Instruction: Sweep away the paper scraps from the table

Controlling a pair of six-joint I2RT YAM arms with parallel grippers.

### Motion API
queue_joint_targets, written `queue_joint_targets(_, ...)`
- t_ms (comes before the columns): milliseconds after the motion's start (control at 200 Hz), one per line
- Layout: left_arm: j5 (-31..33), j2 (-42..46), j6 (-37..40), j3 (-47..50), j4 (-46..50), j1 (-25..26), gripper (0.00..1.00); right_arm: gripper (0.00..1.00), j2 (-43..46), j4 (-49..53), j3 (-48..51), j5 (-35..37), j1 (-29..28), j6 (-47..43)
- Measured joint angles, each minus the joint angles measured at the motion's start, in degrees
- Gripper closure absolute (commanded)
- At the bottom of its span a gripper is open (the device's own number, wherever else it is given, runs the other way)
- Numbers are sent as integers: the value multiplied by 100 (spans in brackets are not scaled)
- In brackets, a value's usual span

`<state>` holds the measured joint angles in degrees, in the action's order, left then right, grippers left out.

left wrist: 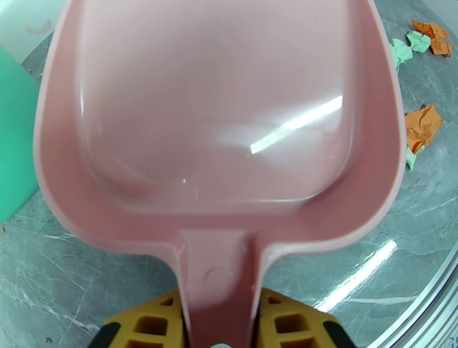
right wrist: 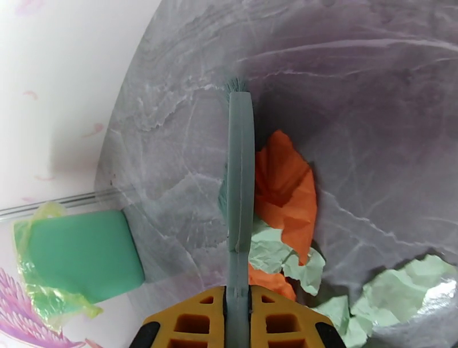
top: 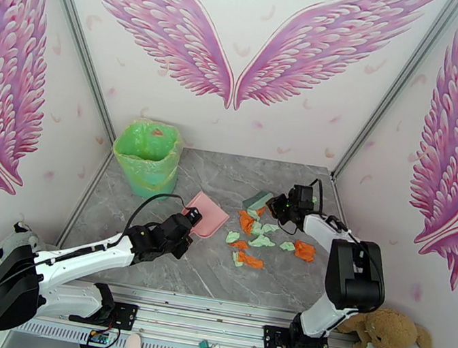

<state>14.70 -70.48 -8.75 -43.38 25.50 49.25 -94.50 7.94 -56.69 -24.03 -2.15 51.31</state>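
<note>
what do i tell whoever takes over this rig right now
Left gripper: jaws shut on the handle of the pink dustpan. The pan is empty.
Right gripper: jaws shut on the teal brush, which is against an orange scrap at the far end of the pile.
Paper scraps: loose on the table, clustered to the right of the dustpan, none in it.
The green-lined bin stands at the far left corner.
Done: both tools are in hand.
Left: brush the scraps into the pan, then probably tip them into the bin.

Marble table (top: 214, 276): paper scraps (top: 255, 241), green bin (top: 146, 159)
</note>
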Motion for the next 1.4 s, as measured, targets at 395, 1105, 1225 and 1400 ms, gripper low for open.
queue_joint_targets(395,-55,-175,0,-17,-55,2,100,100,2072,1390,208,-501,151,-1196)
queue_joint_targets(1105,-275,-1043,229,-992,-105,4,100,100,5558,5283,1679,-125,-1499,-1843)
queue_joint_targets(1225,-334,-1045,227,-1016,-142,11,100,100,5543,5337,1810,229,-1648,-1698)
queue_joint_targets(1400,-354,-1056,210,-1019,-140,37,100,100,5396,4870,1965,610,-1683,-1486)
